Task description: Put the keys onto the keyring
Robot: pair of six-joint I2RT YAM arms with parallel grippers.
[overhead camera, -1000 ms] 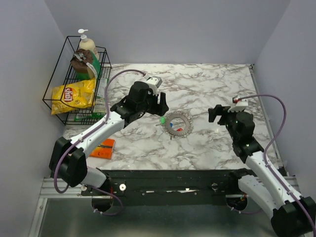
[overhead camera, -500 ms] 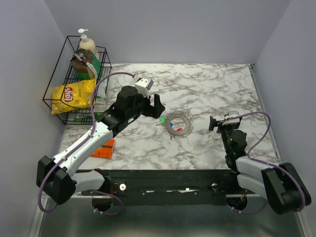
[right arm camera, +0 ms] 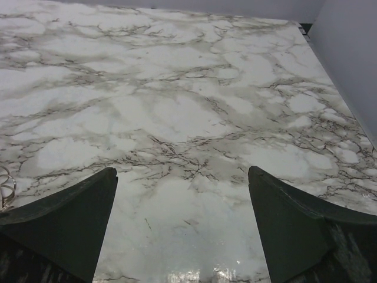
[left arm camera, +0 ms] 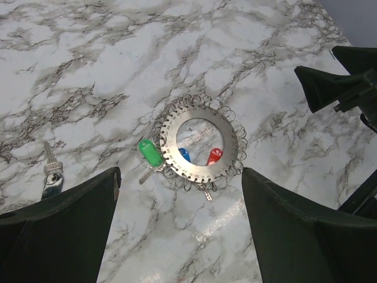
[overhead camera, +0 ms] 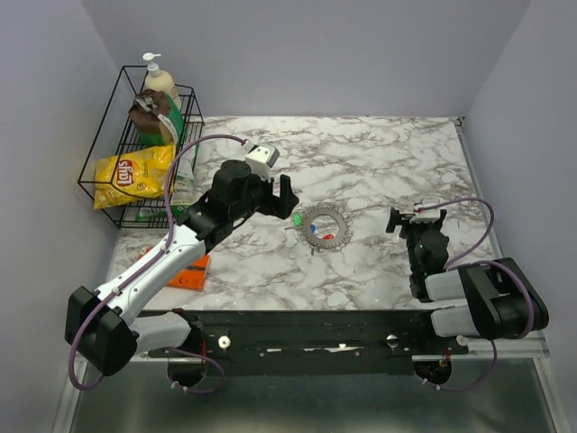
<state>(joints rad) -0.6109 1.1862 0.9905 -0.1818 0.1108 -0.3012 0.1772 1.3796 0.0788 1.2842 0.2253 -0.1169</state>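
Right fingers [right arm camera: 65, 218]: bases out of frame

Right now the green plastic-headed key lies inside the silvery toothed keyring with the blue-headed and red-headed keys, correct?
No: the green plastic-headed key lies outside the silvery toothed keyring; the blue-headed key and red-headed key are inside. Left wrist view shows it.

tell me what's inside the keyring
Inside the keyring sit a blue key head and a red key head, with bare marble table showing. Their blades are mostly covered, but a blade end sticks out past the ring's lower edge.
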